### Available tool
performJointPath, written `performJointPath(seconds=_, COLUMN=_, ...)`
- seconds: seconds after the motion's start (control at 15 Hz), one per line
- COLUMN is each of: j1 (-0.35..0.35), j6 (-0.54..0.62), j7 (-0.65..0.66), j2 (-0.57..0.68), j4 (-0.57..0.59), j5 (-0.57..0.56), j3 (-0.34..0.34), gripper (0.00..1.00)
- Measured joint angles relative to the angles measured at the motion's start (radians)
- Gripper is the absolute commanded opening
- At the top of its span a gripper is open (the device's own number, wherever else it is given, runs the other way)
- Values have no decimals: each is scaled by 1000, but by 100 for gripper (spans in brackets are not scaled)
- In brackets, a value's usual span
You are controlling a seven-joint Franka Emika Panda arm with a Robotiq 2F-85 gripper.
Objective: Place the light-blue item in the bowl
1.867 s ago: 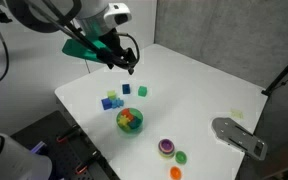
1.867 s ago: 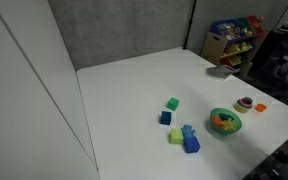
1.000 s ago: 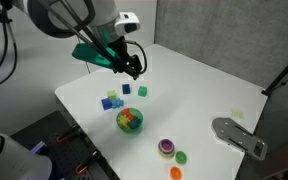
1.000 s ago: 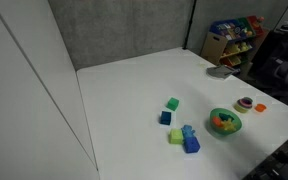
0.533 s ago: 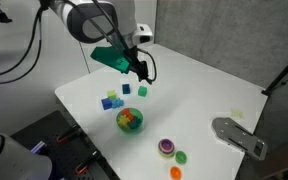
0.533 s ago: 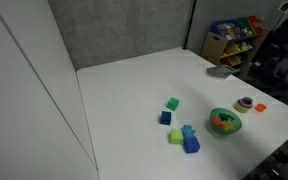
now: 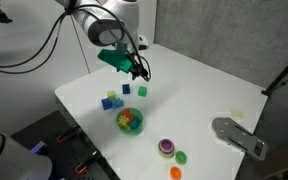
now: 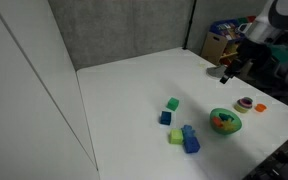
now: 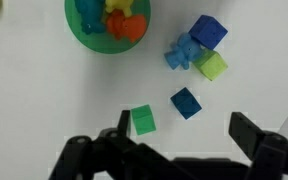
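Left to right in your wrist view: the round green bowl (image 9: 102,44) sits at the top on the white tabletop (image 9: 34,100), with some orange and blue toy bits (image 9: 124,25) in it. Lower down, a small bright green block (image 9: 142,120) lies on its own. Next to it is a dark blue cube (image 9: 185,102), close but not touching.

Above those two is a tight little cluster. The pale light-blue item (image 9: 181,52) is on the left of it, pressed up against a bigger mid-blue cube (image 9: 208,31) and a lime-green block (image 9: 213,66). So the light-blue item is on the table just beside the bowl, not in it.

Your gripper (image 9: 181,138) comes in along the bottom edge. Its black fingers (image 9: 246,135) are spread wide with nothing between them, and they touch none of the blocks.

In an exterior view the order is different: bright green block (image 8: 172,103), then the cluster with the light-blue item (image 8: 186,131), then the bowl (image 8: 213,122). Further right is a little purple-and-pink dish (image 8: 245,103). There your gripper (image 8: 227,74) hangs over the table beyond the bowl, well apart from the cluster.
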Motion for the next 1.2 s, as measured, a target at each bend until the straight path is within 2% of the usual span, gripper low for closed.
performJointPath(seconds=0.47, j1=-23, j6=-48, j7=15, j2=224, j4=145, j5=27, j3=111, gripper=100)
performJointPath(seconds=0.87, j1=-40, j6=-48, j7=19, j2=246, j4=150, j5=5, j3=139, gripper=100)
performJointPath(seconds=1.2, j1=-29, j6=-49, j7=121, j2=286, j4=133, j5=-37, j3=182, gripper=100)
